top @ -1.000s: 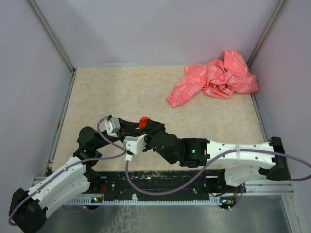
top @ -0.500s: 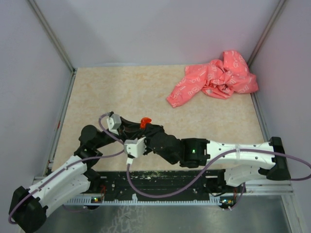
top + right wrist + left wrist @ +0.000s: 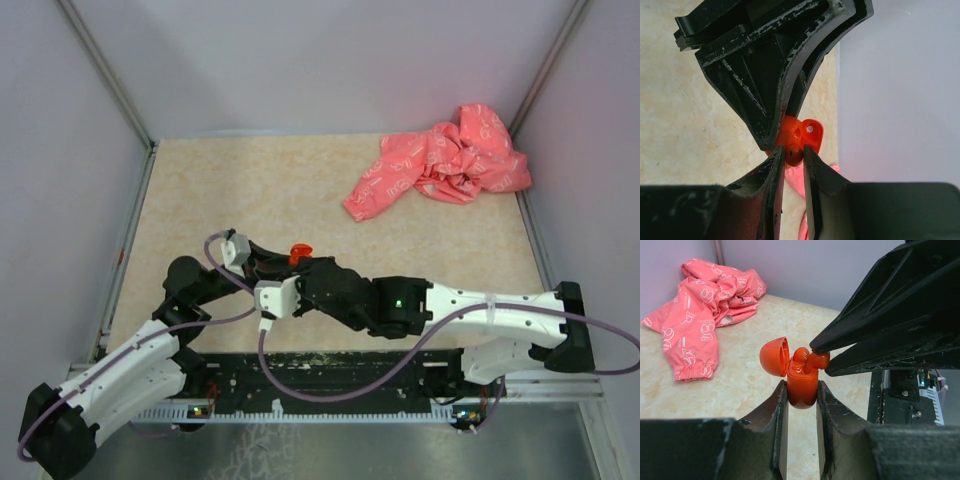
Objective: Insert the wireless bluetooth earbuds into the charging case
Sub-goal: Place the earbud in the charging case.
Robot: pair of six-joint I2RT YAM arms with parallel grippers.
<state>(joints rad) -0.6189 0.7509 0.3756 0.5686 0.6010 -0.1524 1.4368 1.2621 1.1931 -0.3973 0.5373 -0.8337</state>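
Observation:
My left gripper [image 3: 801, 390] is shut on an orange-red charging case [image 3: 802, 385], lid [image 3: 774, 356] open to the left, held above the table. One earbud [image 3: 800, 356] sits in the case. My right gripper [image 3: 794, 156] is shut on a second orange-red earbud [image 3: 794, 156], also seen in the left wrist view [image 3: 817, 361], at the case's open top. In the top view the case [image 3: 298, 252] shows as a small red spot where both grippers meet, left [image 3: 290, 258], right [image 3: 302, 262].
A crumpled pink cloth [image 3: 440, 160] lies at the table's back right corner, also in the left wrist view [image 3: 700, 315]. Walls enclose the beige table [image 3: 220, 190] on three sides. A black rail [image 3: 340, 375] runs along the near edge.
The right arm has barely moved. The left gripper with the case has stayed about where it was.

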